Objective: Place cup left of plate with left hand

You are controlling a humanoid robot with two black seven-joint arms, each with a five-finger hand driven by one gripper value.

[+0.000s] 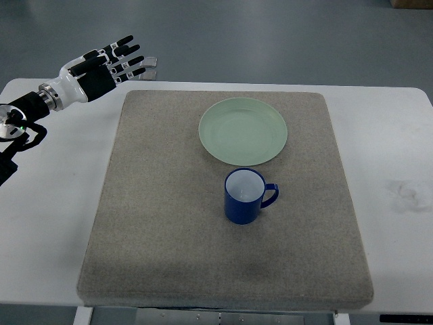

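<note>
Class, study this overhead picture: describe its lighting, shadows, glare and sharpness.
Top view: soft, even light, with only faint shadows beside the blue mug and pale green plate; no harsh glare on the white table; grey mat texture sharp; left hand in focus.

I've got one camera only, looking steeply down from the robot's side, fairly high, whole mat but not the whole table (54, 223) in frame.

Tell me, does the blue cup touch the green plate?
Apart. The top view shows the blue cup's rim seeming to meet the green plate's edge, but its base stands clear on the grey mat.
</note>
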